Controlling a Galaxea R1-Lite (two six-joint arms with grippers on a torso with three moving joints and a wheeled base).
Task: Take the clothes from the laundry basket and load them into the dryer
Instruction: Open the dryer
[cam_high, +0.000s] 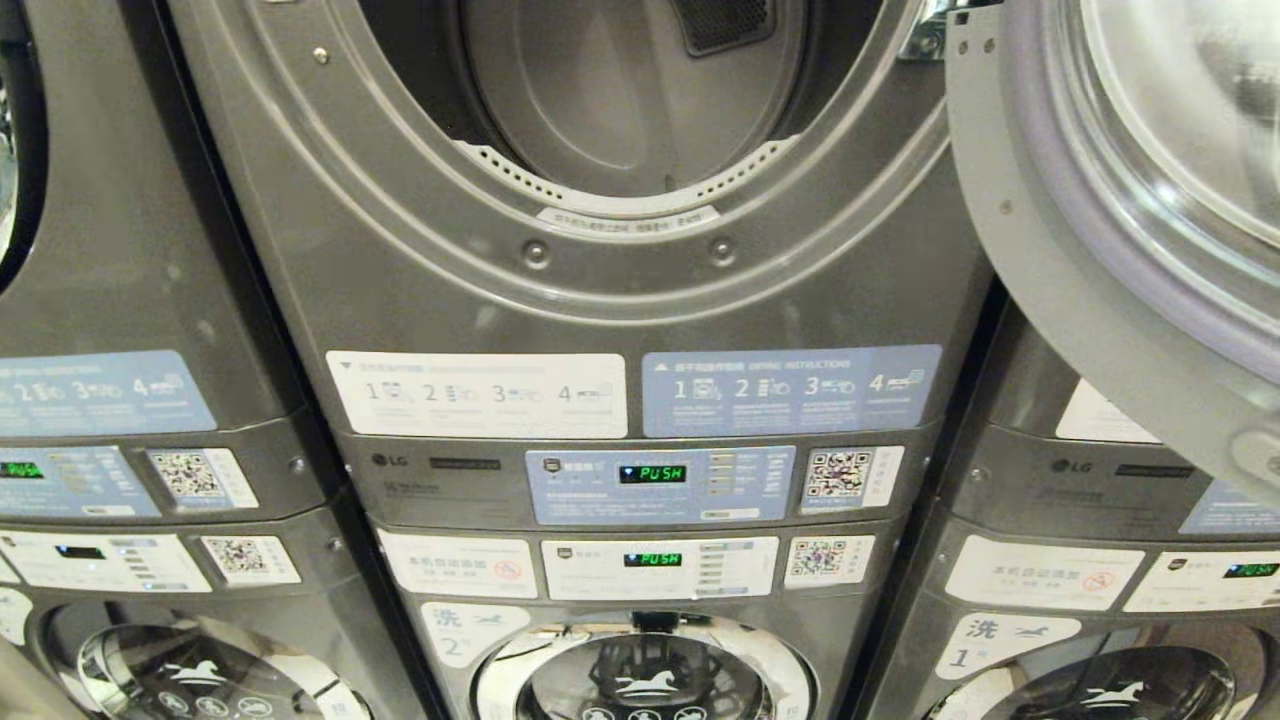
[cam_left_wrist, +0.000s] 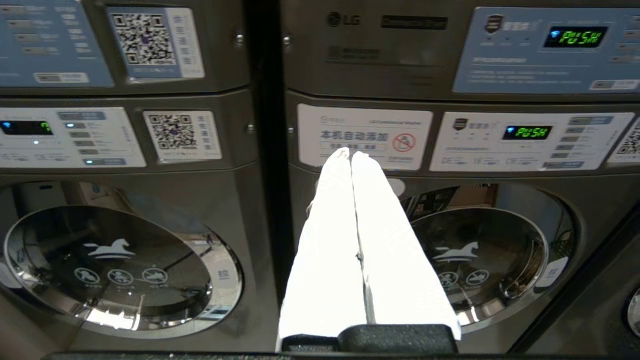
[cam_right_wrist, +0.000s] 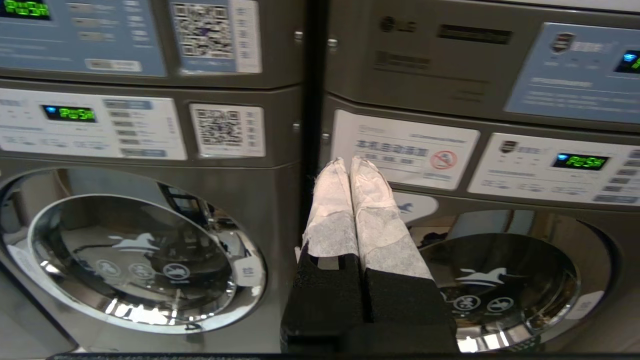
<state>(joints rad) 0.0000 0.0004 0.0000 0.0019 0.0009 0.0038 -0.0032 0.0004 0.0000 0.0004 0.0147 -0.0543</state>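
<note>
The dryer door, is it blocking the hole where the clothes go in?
No. The dryer has its door swung open to the right, so its round opening is clear and the drum looks empty. No clothes or basket are in view. Both grippers have shut jaws.

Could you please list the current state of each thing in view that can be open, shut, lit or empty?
dryer: door opening uncovered, no clothes seen in the visible part of the drum.
dryer door: swung open to the right.
dryer display: lit, reads PUSH.
washer door: shut.
washer display: lit, reads PUSH.
left gripper: jaws shut, holding nothing.
right gripper: jaws shut, holding nothing.
</note>
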